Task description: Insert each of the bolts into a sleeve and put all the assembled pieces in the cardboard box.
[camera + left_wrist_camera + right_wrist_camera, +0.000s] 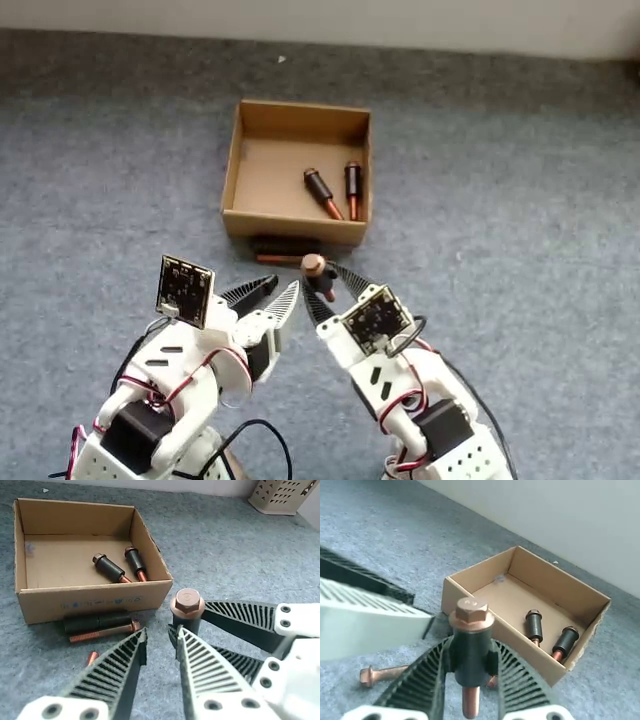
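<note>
Two assembled pieces (322, 192) sit in the cardboard box (265, 170), 4 o'clock corner. Right tool (470, 665) clamps a sleeved bolt (471, 645) upright by its 6 o'clock wall (open bench (520, 200) either side); left tool (159, 632) gapes, empty.

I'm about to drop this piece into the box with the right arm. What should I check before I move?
1. Grip: right gripper shut on the assembled piece, held upright: ok.
2. Piece complete: bolt head sits on the sleeve top, thread out below: ok.
3. Left gripper clearance: open, very close beside the piece; touching or not: cannot tell.
4. Room in the cardboard box: two finished pieces at one side, bare floor beside them: ok.
5. Nothing left over: two loose sleeves and two loose bolts lie outside the front wall: not ok.
</note>
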`<action>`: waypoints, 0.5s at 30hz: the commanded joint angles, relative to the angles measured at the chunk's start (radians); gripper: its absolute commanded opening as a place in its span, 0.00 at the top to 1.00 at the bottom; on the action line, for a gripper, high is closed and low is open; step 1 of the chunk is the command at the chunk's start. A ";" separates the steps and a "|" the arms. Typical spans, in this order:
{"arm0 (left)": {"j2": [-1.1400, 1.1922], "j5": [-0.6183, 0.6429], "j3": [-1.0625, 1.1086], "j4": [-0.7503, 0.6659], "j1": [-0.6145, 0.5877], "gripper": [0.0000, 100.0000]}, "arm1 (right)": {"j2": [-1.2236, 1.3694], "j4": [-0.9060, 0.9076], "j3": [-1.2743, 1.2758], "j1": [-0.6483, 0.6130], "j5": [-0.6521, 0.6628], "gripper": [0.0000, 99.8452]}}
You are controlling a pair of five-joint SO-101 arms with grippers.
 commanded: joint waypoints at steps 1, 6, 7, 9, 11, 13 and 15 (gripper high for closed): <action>-0.010 0.002 -0.041 0.000 -0.001 0.90 | -0.018 -0.002 -0.025 0.058 -0.012 0.99; -0.010 0.002 0.038 -0.078 -0.082 0.99 | -0.012 0.107 -0.085 0.102 -0.012 0.99; -0.010 0.002 0.059 -0.106 -0.113 0.99 | -0.012 0.134 -0.107 0.102 -0.011 0.99; -0.010 0.002 0.099 -0.163 -0.166 0.99 | -0.010 0.186 -0.148 0.102 -0.011 0.99; -0.008 0.000 0.119 -0.196 -0.217 0.99 | -0.010 0.223 -0.193 0.102 -0.011 0.99; -0.008 -0.021 0.116 -0.195 -0.255 0.99 | -0.010 0.246 -0.228 0.102 -0.011 0.99; -0.008 -0.077 0.108 -0.192 -0.285 0.99 | -0.010 0.271 -0.254 0.102 -0.008 0.99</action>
